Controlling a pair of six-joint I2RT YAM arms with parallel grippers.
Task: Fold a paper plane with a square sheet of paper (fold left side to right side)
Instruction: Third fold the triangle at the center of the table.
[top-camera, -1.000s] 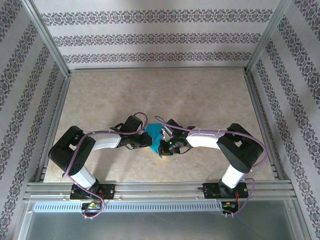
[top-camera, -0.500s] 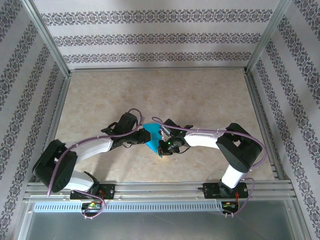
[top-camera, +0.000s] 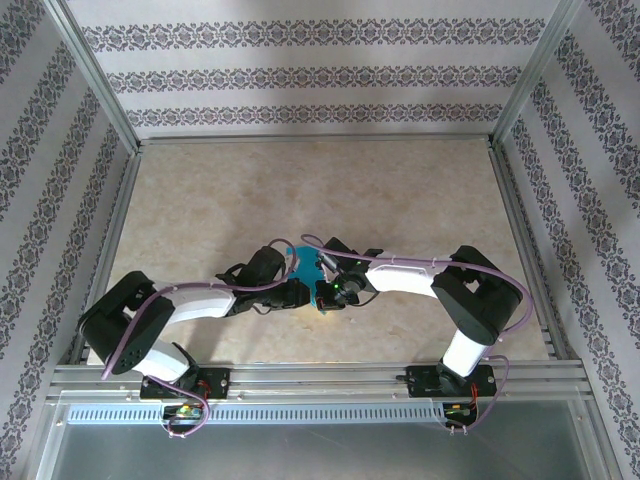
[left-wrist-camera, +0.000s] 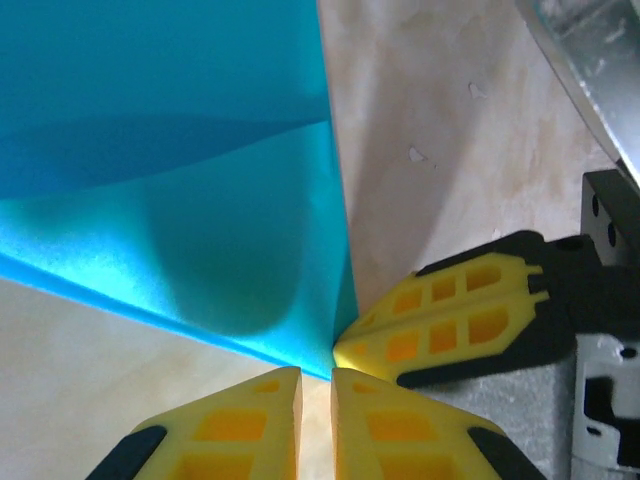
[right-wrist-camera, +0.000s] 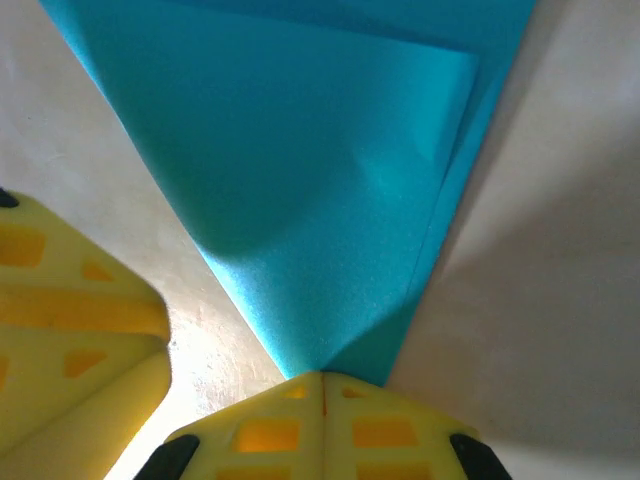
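Near the front middle of the table (top-camera: 420, 190), we see the left gripper (left-wrist-camera: 316, 388) narrowed to a thin slit, its tips just beside a corner of the square sheet of paper (left-wrist-camera: 180, 180); whether it pinches that corner we cannot tell. The right gripper (right-wrist-camera: 322, 388) is pressed fully closed, tips touching the same sharp corner. Beyond them the teal sheet, folded to a point, spreads over the table.

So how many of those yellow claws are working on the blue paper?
2. The left gripper and the right gripper sit close together at the same pointed corner of the blue paper, one coming in from each side. None seems hidden.
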